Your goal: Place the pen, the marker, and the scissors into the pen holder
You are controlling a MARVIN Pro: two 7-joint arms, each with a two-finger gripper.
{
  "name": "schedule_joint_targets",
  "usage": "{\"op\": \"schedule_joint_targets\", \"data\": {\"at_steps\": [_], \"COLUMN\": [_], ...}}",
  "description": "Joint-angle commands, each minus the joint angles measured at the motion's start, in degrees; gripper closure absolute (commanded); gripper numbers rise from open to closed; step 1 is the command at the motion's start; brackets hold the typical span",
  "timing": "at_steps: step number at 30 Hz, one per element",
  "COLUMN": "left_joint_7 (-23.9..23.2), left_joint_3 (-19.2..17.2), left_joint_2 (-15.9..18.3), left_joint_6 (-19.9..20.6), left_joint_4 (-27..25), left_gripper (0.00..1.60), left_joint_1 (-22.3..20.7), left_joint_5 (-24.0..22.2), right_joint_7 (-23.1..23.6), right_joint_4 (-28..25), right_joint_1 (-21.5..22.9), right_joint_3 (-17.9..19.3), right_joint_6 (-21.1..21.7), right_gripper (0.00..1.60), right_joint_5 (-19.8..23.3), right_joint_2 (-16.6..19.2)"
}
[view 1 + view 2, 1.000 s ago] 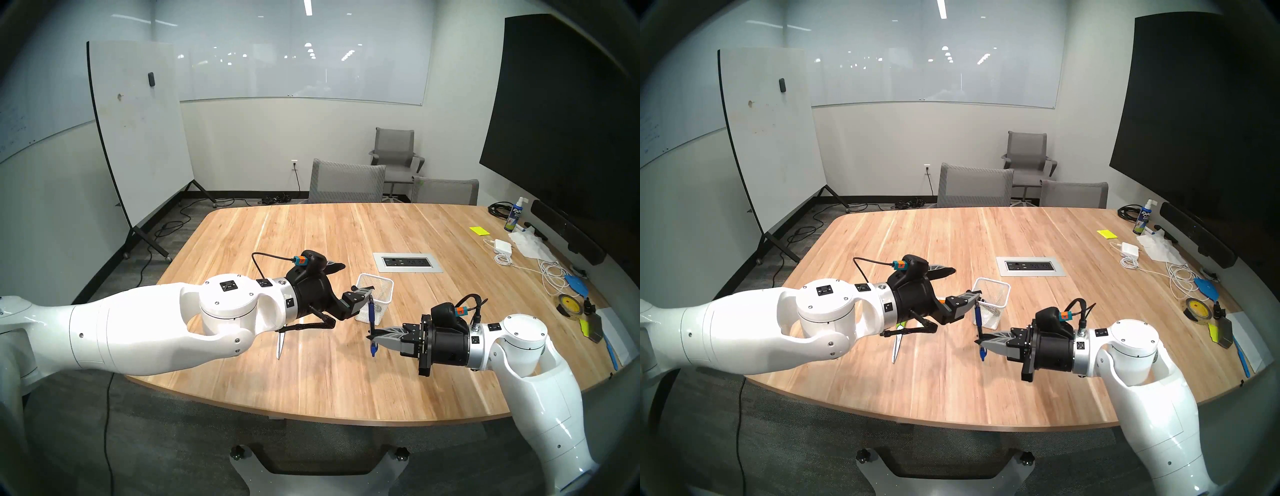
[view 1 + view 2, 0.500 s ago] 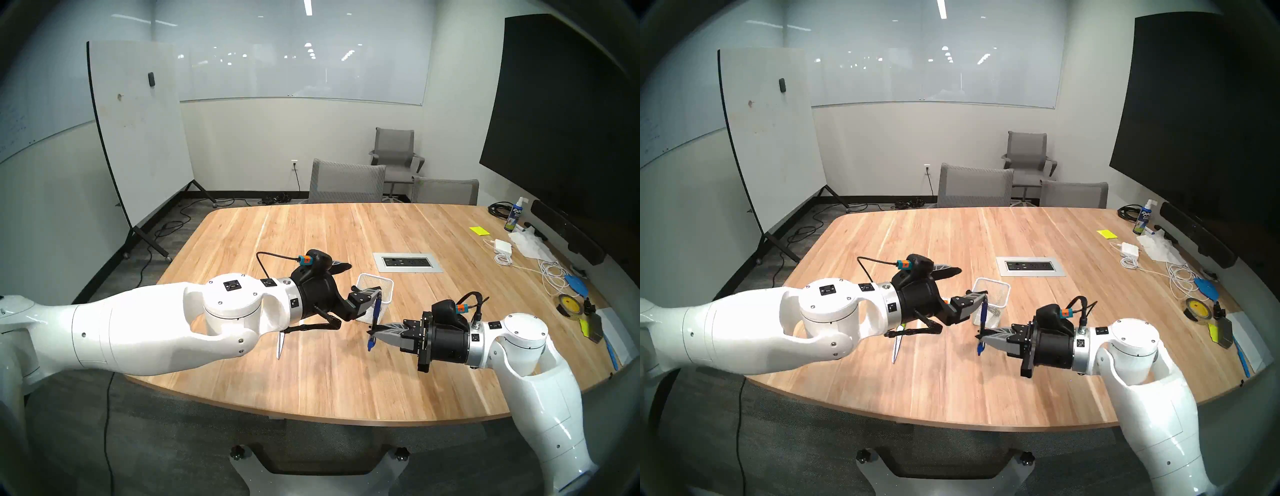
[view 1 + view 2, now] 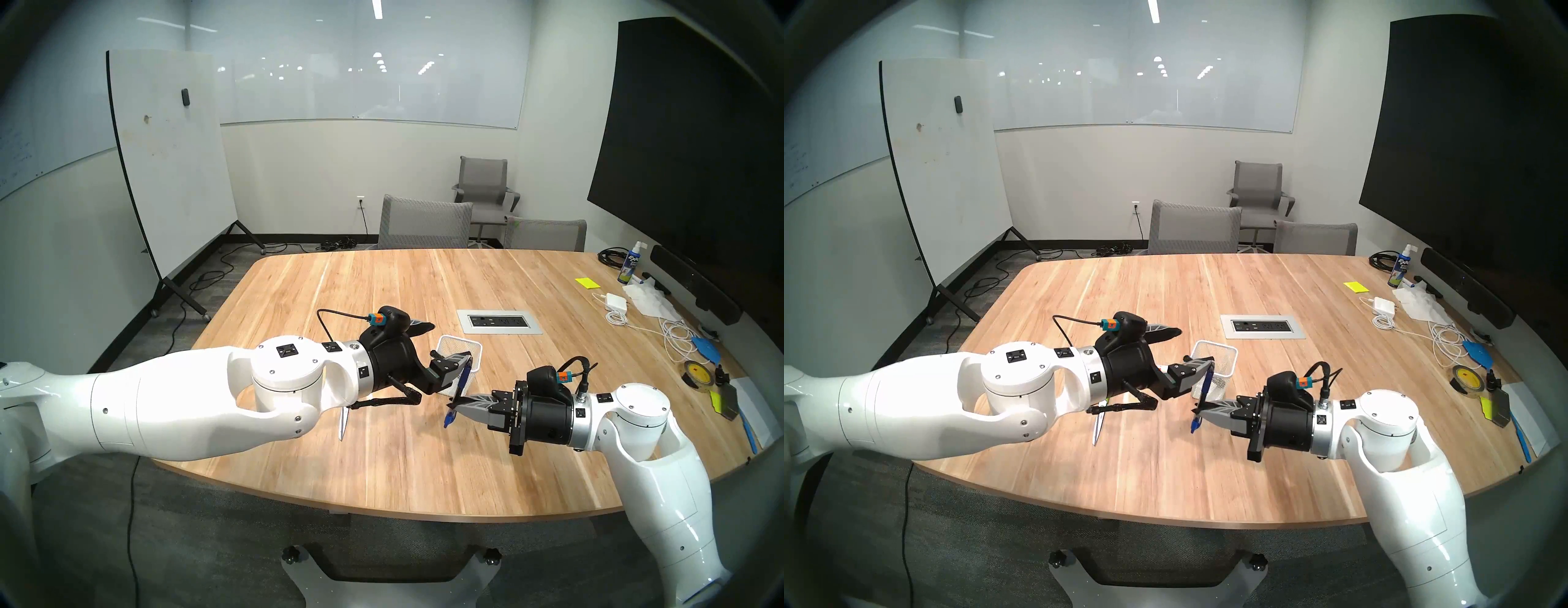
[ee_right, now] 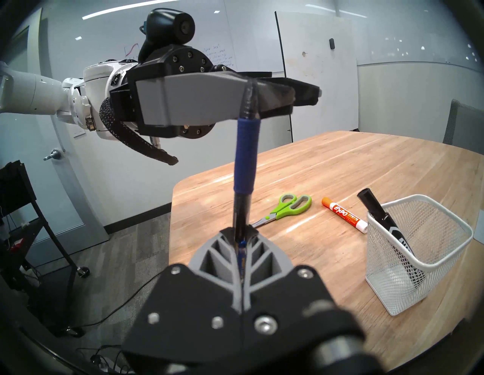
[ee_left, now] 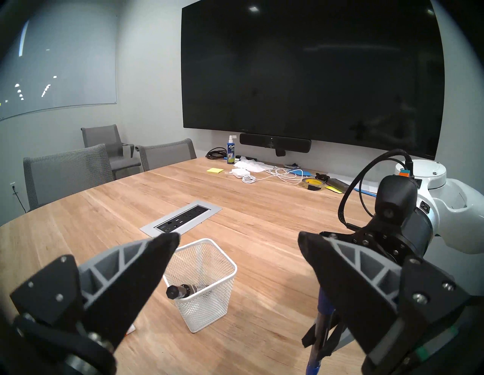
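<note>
My right gripper [image 4: 239, 231] is shut on the slim blue pen [image 4: 245, 157], which it holds in the air near the table's front. The pen [image 3: 461, 380] leans with its top toward the white mesh pen holder [image 3: 474, 361]. My left gripper [image 5: 238, 238] hangs wide open just left of the holder, and the pen's upper end lies against its near finger [image 4: 209, 99]. A black marker [image 4: 379, 214] stands in the pen holder [image 4: 419, 262]. An orange-capped white marker [image 4: 344, 215] and the green-handled scissors [image 4: 290, 207] lie on the table to the left of it.
A grey power outlet panel [image 3: 499, 321] is set into the table behind the holder. Cables, a charger, a tape roll and a spray bottle [image 3: 630, 268] crowd the table's right edge. Grey chairs [image 3: 424, 223] stand at the far side.
The pen has tilted, its top swinging right toward the holder. My left gripper crept right and stayed open. My right gripper moved slightly left and up, still shut on the pen.
</note>
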Motion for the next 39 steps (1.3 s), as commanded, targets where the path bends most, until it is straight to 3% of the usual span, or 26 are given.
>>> {"op": "schedule_joint_targets", "data": {"at_steps": [1, 12, 16, 25, 39], "left_joint_7": [1.03, 0.47, -4.44, -13.26, -20.18], "left_joint_3": [-0.47, 0.65, 1.71, 3.29, 3.70], "left_joint_2": [0.76, 4.30, 7.04, 9.09, 12.24], "left_joint_6": [-0.39, -0.34, -0.03, -0.39, -2.78], "left_joint_4": [-0.94, -2.79, -4.21, -5.63, -6.24], "left_gripper": [0.00, 0.00, 0.00, 0.00, 0.00], "left_joint_1": [-0.31, 0.24, -0.25, -0.91, -0.40], "left_joint_5": [0.61, 1.17, 2.15, 4.94, 5.91], "right_joint_7": [-0.44, -0.76, -1.26, -4.54, -11.42], "right_joint_4": [-0.93, -0.21, 0.48, 1.96, 2.99], "right_joint_1": [0.53, 1.79, 2.86, 5.13, 8.10], "right_joint_3": [0.46, 1.55, 1.81, 0.40, -2.98], "right_joint_6": [-0.42, -0.26, -0.23, -0.90, -2.69], "right_gripper": [1.60, 1.60, 1.60, 1.60, 1.60], "right_joint_5": [0.02, 0.18, -0.18, -2.25, -7.09], "right_joint_2": [-0.28, 0.04, 0.08, -1.33, -5.17]}}
